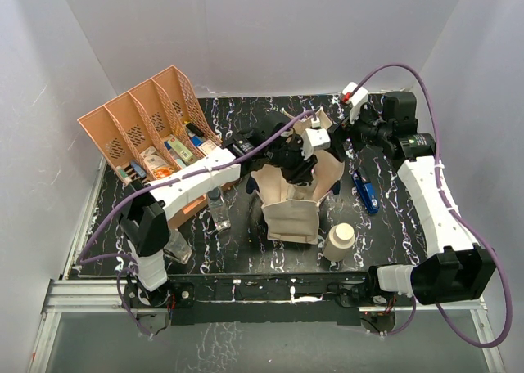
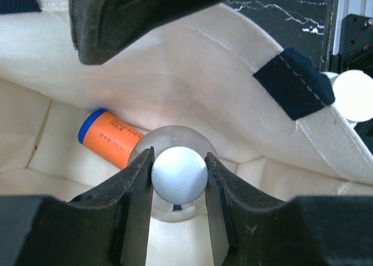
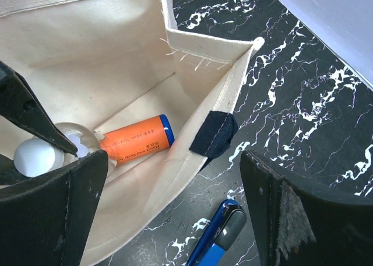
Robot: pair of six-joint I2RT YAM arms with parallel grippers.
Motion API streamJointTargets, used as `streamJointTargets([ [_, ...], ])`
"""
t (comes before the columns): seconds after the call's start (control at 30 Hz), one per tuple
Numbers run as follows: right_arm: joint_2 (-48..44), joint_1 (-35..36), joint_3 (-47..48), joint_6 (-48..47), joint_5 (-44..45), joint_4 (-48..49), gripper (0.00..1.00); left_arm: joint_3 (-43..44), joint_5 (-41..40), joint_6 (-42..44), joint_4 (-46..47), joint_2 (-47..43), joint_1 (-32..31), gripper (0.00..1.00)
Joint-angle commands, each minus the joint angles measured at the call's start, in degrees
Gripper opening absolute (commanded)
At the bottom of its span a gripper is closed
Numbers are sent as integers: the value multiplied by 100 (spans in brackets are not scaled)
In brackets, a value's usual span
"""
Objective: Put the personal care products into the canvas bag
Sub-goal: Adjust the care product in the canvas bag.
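Two products are accounted for at the bag (image 1: 291, 217). An orange tube (image 2: 113, 139) lies on its side on the bag floor. A white-capped bottle (image 2: 179, 181) hangs above that floor, just beside the tube at its 4 o'clock in the left wrist view. The left jaws are clenched on the bottle's cap. Gripping it by the cap makes sense to me, because the clear body points down into the opening and the fingers stay narrow enough to clear the canvas walls.

The right jaws are spread as wide as they go and grasp nothing. One finger sits inside the bag mouth and the other is outside, over the tabletop (image 3: 303, 102). The side wall with its navy handle patch (image 3: 214, 135) stands between them. I read that as propping the soft mouth open for the drop (I cannot tell whether a finger actually touches the cloth).

In the top view there is more to collect. A cream cylinder (image 1: 339, 242) stands at the bag's 4 o'clock, and a clear bottle (image 1: 219, 211) at its 9 o'clock. Another bottle (image 1: 178, 246) is at 8 o'clock, near the left arm. The blue flat thing (image 1: 365, 191) at 3 o'clock and the orange tray (image 1: 123, 123) at 10 o'clock are not my business.

My next step, as I judge it, is to release the bottle so it settles beside the tube.
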Motion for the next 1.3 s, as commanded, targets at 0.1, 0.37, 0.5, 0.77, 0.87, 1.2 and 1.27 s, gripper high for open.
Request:
streamJointTargets([
  [0.1,112,-12,192,-270,-397,-147,99,649,316,20,-1305,-245,44,0],
  [0.37,335,482,644,-438,-491,-189,99,681,828,582,-1848,-577,264,0],
  [0.5,647,792,826,-659,-375,-317,99,738,1157,721,-1990,-644,293,0],
  [0.77,990,900,737,-757,-469,-327,98,787,1559,642,-1924,-578,294,0],
  [0.87,1145,961,725,-931,-458,-550,97,493,1558,630,-1734,-550,296,0],
  [1.2,1225,1034,336,-928,-311,-405,97,48,1704,154,-894,-220,155,0],
  [1.27,1231,1036,314,-935,-297,-397,97,76,1737,185,-919,-199,116,0],
])
